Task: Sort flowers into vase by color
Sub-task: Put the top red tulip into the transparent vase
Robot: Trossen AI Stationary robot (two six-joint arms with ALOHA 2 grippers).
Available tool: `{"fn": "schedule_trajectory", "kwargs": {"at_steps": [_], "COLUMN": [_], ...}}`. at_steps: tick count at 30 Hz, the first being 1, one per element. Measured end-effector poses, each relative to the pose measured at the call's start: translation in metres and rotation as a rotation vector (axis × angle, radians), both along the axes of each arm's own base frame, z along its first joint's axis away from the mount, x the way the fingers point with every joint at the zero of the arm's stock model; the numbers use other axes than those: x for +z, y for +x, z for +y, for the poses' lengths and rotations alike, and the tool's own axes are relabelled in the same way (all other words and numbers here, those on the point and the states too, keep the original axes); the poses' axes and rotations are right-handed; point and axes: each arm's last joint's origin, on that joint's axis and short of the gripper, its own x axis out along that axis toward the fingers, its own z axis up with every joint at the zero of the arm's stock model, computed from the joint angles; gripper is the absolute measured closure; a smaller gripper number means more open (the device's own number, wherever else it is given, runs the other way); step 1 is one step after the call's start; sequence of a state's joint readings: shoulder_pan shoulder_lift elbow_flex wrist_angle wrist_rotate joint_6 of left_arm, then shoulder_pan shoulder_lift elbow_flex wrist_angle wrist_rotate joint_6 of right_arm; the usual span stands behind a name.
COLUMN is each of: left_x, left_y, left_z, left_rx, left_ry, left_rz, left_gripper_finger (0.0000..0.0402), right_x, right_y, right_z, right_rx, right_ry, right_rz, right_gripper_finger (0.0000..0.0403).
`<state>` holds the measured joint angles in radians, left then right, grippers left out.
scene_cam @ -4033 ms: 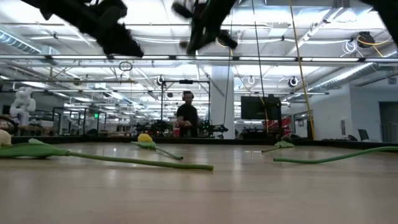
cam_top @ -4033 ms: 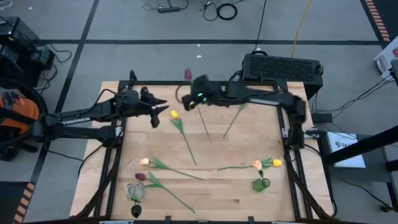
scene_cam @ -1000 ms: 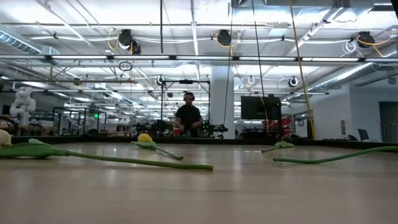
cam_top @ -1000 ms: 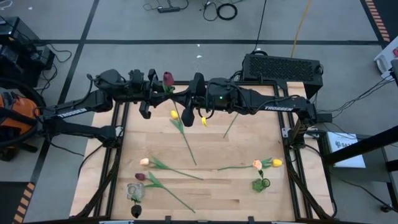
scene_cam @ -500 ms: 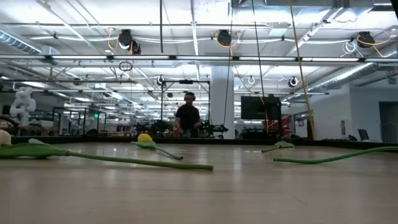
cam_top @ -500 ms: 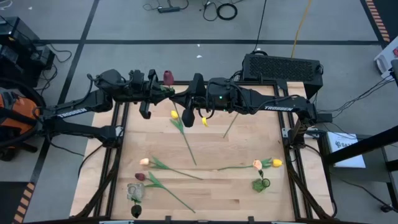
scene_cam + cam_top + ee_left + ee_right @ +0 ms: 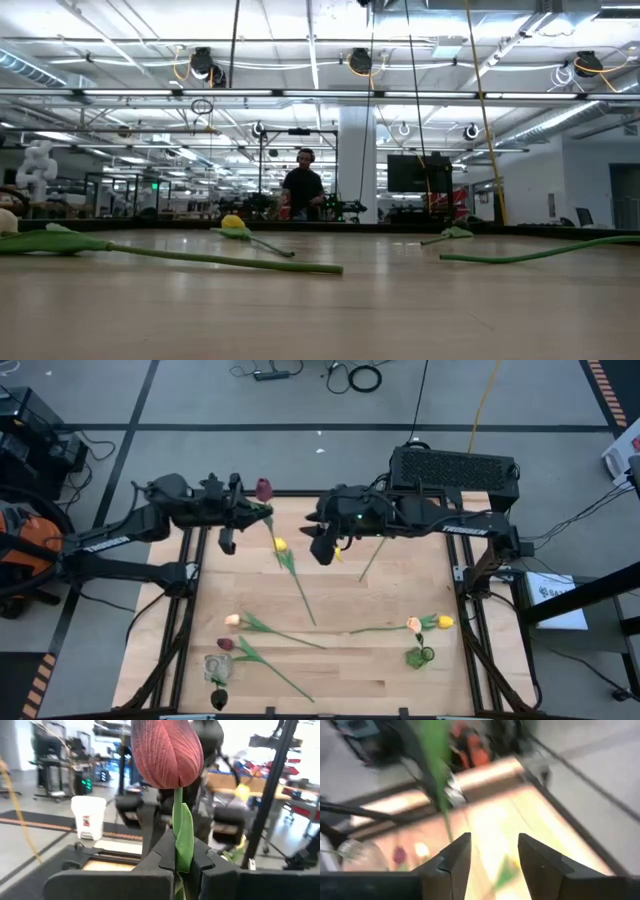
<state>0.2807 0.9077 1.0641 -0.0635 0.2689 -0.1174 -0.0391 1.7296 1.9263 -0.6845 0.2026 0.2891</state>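
Though long-stemmed, maroon tulip [image 7: 167, 752] upright

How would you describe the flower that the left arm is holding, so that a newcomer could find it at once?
Look along the far edge of the wooden table, toward its left corner, where the left gripper hangs in the air. Clamped in its jaws is the dark red tulip, its stem trailing down. The other flowers lie flat on the table, except the black tulip in the clear vase; this one alone is lifted.

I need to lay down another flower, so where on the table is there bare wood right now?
The widest bare patch is the table's right middle, between the right gripper and the peach tulip. The near right corner beyond the green vase is also free. The left half is crowded: yellow tulip, pale tulip, maroon tulip, clear vase.
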Motion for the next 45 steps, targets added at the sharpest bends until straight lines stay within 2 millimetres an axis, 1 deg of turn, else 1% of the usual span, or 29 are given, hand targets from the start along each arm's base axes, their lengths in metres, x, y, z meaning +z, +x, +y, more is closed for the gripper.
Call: {"fn": "schedule_trajectory", "kwargs": {"at_steps": [2,5,7,9,12,14,17,20,23,27,31,36,40,42,45], "left_x": [0.003,0.004,0.006,0.007,0.003,-0.005,-0.013,-0.012,-0.008,-0.004,-0.009,-0.026,-0.036,-0.036,-0.034], "left_y": [-0.011,-0.029,-0.042,-0.049,-0.051,-0.048,-0.046,-0.054,-0.068,-0.091,-0.110,-0.115,-0.115,-0.115,-0.116], "left_z": [-0.006,-0.019,-0.029,-0.039,-0.055,-0.066,-0.083,-0.097,-0.103,-0.104,-0.104,-0.115,-0.130,-0.136,-0.141], "left_rx": [0.030,0.054,0.042,0.000,-0.077,-0.108,-0.171,-0.226,-0.265,-0.376,-0.499,-0.603,-0.657,-0.672,-0.676], "left_ry": [-0.002,0.003,0.000,-0.014,-0.034,-0.039,-0.033,-0.016,-0.008,-0.042,-0.091,-0.095,-0.085,-0.074,-0.059], "left_rz": [-0.005,0.014,0.009,-0.015,-0.040,-0.006,0.025,-0.002,-0.029,-0.077,-0.097,-0.050,-0.003,0.000,-0.025], "left_gripper_finger": [0.0393,0.0393,0.0393,0.0393,0.0394,0.0394,0.0394,0.0394,0.0394,0.0394,0.0394,0.0394,0.0394,0.0394,0.0394], "right_x": [-0.004,-0.011,-0.013,-0.015,-0.016,-0.016,-0.016,-0.015,-0.015,-0.014,-0.017,-0.022,-0.030,-0.033,-0.034], "right_y": [-0.008,-0.017,-0.019,-0.016,-0.012,-0.008,-0.007,-0.007,-0.009,-0.012,-0.011,-0.002,0.009,0.013,0.014], "right_z": [-0.001,0.004,0.012,0.021,0.035,0.042,0.052,0.062,0.072,0.086,0.102,0.115,0.123,0.125,0.126], "right_rx": [-0.075,-0.179,-0.204,-0.190,-0.160,-0.154,-0.151,-0.157,-0.178,-0.279,-0.345,-0.366,-0.358,-0.356,-0.352], "right_ry": [0.023,0.018,0.018,0.020,0.018,0.035,0.072,0.117,0.152,0.165,0.205,0.257,0.283,0.287,0.290], "right_rz": [0.069,0.159,0.179,0.176,0.152,0.122,0.096,0.075,0.055,-0.002,-0.058,-0.122,-0.148,-0.155,-0.157], "right_gripper_finger": [0.0241,0.0239,0.0240,0.0242,0.0243,0.0243,0.0243,0.0243,0.0243,0.0243,0.0243,0.0243,0.0243,0.0243,0.0243]}}
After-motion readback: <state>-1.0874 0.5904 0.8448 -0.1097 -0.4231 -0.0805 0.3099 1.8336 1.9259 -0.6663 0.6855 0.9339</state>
